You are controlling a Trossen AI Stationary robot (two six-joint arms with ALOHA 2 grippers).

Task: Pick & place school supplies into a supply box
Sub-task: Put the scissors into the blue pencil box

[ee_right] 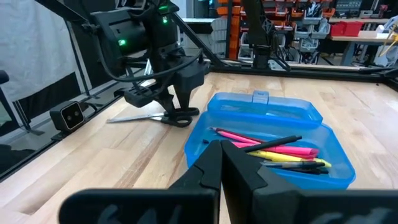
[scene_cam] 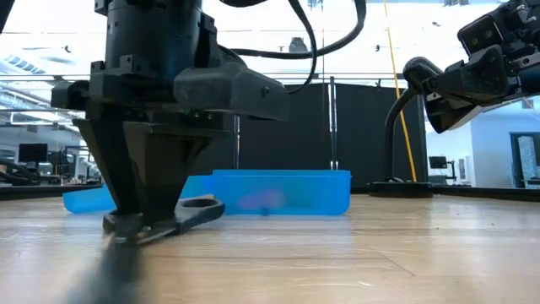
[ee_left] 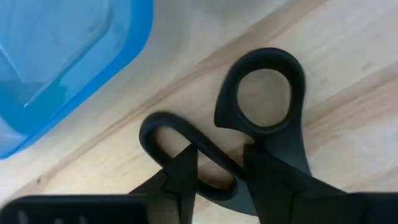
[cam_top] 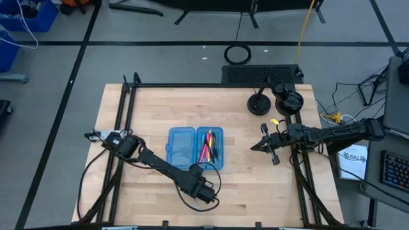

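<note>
A: At the near edge of the wooden table (cam_top: pixel 255 179), the left gripper (cam_top: pixel 203 190) is lowered onto the scissors (ee_right: pixel 158 116), its fingers (ee_left: pixel 180 177) set around the black handles where they join; the scissors lie flat on the wood, just beside the supply box (cam_top: pixel 195 148), blades pointing away from it.

B: And the right gripper (cam_top: pixel 263 145)?

A: Pressed together, holding nothing, it hangs above the table on the other side of the box, well apart from the scissors.

B: What surrounds them?

A: A pale wood-plank top inside a black metal frame (cam_top: pixel 128 96). Two round black stands (cam_top: pixel 259 104) sit at the far right corner. Beyond lie grey floor, cables, and, in the right wrist view, workshop shelving (ee_right: pixel 348 15).

B: What does the box hold?

A: It lies open, both translucent blue halves flat. In the high view the right-hand half carries pink, yellow and black pens (ee_right: pixel 280 151), lying lengthwise; no contents can be made out in the other half.
</note>
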